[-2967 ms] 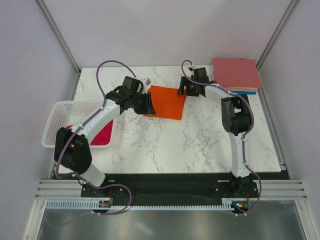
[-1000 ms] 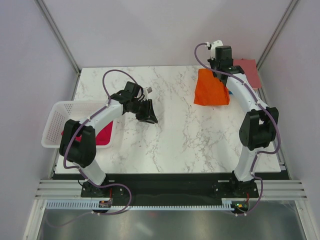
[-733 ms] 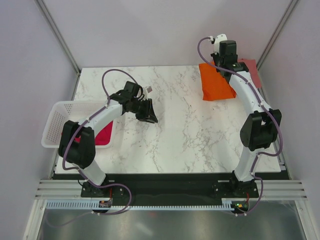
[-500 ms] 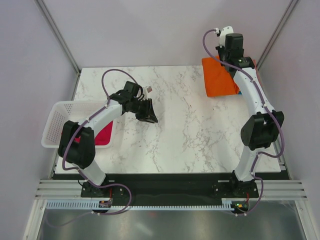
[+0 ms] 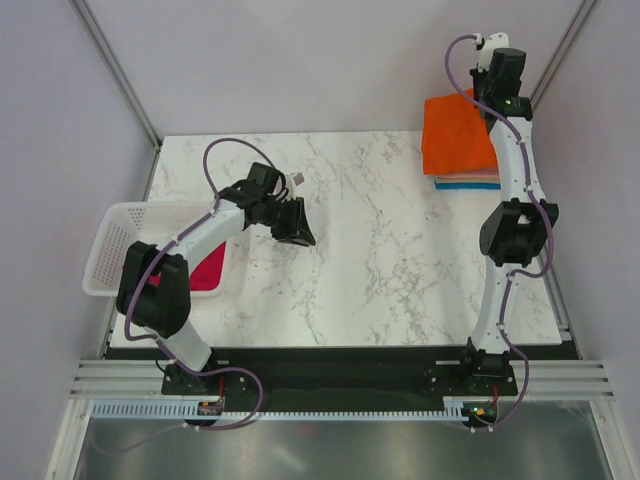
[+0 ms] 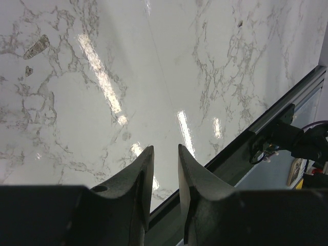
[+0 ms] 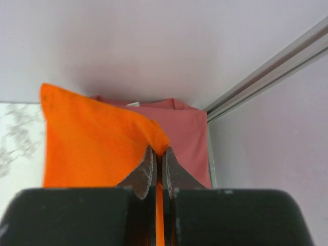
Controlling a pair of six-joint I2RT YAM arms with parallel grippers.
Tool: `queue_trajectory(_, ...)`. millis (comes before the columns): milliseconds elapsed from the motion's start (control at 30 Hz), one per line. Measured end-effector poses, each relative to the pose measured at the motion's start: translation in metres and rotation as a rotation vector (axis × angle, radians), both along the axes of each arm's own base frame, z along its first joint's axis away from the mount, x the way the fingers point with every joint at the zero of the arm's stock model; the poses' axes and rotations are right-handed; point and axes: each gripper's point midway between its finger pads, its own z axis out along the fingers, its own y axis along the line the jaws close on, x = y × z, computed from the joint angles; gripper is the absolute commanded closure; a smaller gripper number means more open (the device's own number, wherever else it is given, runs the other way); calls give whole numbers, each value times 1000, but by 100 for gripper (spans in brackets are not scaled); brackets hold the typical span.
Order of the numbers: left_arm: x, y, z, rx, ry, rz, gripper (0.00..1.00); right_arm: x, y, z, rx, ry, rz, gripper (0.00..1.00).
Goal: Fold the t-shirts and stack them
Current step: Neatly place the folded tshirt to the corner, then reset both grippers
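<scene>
One folded orange t-shirt (image 5: pixel 455 135) hung from the right gripper (image 7: pixel 158 154), whose jaws were clenched on a single corner of the cloth. The shirt was over the stack (image 5: pixel 468 181) of folded salmon-pink, peach and blue t-shirts at the far right corner of the counter (image 5: pixel 380 260). Whether its lower edge touched the stack could not be determined.

Risk 1: a one-corner pinch lets the layers sag apart, so the fold could open on release.

Risk 2: in the right wrist view the salmon-pink t-shirt (image 7: pixel 187 128) showed beyond the orange edge. The load therefore appeared offset, and a release there could leave it overhanging or pull the top layer askew.

The left gripper (image 6: pixel 163 154) hovered over bare counter, jaws slightly parted and holding nothing, well apart from the stack and unable to steady it. One magenta-pink t-shirt (image 5: pixel 205 268) lay in the basket (image 5: pixel 105 250), not yet stacked.
</scene>
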Motion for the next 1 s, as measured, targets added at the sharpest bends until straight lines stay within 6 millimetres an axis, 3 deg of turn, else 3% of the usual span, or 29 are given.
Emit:
queue_trajectory(33, 0, 0, 0, 0, 0, 0, 67, 11, -12, -11, 2, -4, -13, 98)
queue_trajectory(233, 0, 0, 0, -3, 2, -3, 67, 71, -75, -98, -2, -48, -91, 43)
queue_trajectory(333, -1, -1, -1, -3, 7, -6, 67, 87, -95, -137, -16, -61, -111, 31)
queue_trajectory(433, -1, -2, -3, -1, 12, -7, 67, 87, -99, -153, -8, -51, -119, 21)
queue_trajectory(500, -1, -2, -4, 0, 13, -7, 67, 83, -95, -148, 6, -59, -118, 13)
queue_trajectory(567, -1, -2, -3, -1, 11, -7, 67, 73, -88, -133, 26, -61, -125, 2)
queue_trajectory(600, -1, -2, -2, -2, 7, -7, 67, 68, -84, -123, 35, -65, -130, 2)
queue_trajectory(700, 1, -2, 7, -13, -22, -5, 68, 43, -75, -72, 71, -107, -165, 2)
queue_trajectory(767, 6, -3, 22, -34, -85, 1, 70, 14, -63, -29, 117, -146, -171, 2)
queue_trajectory(900, 22, -1, 78, -110, -266, 22, 67, -53, -29, 45, 254, -201, -136, 2)
queue_trajectory(1000, 31, 2, 139, -175, -433, 35, 60, -111, 12, 75, 367, -200, -63, 2)
